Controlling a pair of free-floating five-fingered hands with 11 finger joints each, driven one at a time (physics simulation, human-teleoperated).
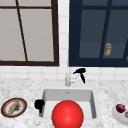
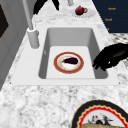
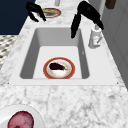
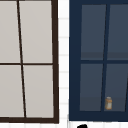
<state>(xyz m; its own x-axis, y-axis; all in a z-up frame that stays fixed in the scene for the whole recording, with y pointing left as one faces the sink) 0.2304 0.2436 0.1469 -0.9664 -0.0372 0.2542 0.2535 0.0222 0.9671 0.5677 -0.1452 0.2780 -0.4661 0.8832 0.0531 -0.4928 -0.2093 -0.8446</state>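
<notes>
Your right hand (image 1: 80, 72) hovers at frame centre beside the faucet (image 1: 67, 79), fingers straight and pointing down, holding nothing. Your left hand (image 1: 39, 104) sits at the sink's (image 1: 93, 105) left rim, fingers curled, empty. The plate (image 3: 59, 68) with eggplant (image 3: 56, 66) lies in the basin

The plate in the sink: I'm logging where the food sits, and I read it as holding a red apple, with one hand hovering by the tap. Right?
Not quite. The plate in the sink holds a dark eggplant, not a red apple; the right side view shows it. The right hand does hover by the tap.
</notes>
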